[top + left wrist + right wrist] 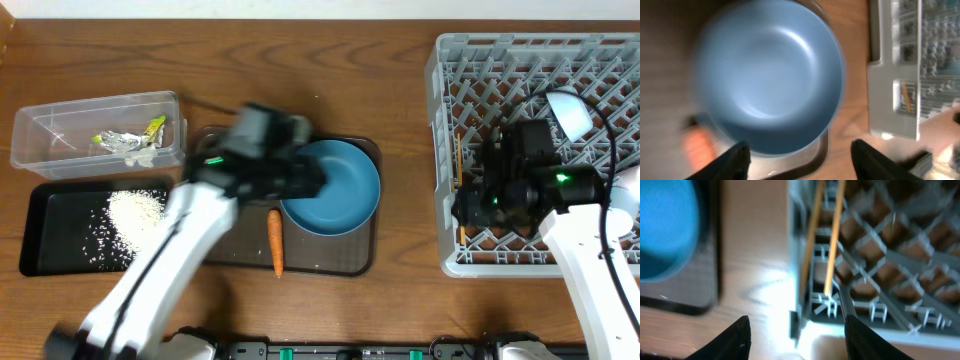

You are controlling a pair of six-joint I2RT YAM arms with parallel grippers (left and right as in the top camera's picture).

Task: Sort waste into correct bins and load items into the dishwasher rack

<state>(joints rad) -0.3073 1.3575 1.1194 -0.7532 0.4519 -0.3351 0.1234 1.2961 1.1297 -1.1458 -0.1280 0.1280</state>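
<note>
Blue plate (767, 75) lies just ahead of the left hand (801, 152), whose fingers (734, 161) gape wide apart.

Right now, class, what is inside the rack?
Chopsticks along its left edge and a pale bowl further right. The right arm covers part of the rack, hiding whatever lies beneath.

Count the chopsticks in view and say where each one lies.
2. The first chopstick lies in the rack along its wall nearest the blue plate; the second chopstick lies just inside it, nearly parallel. More may be hidden.
</note>
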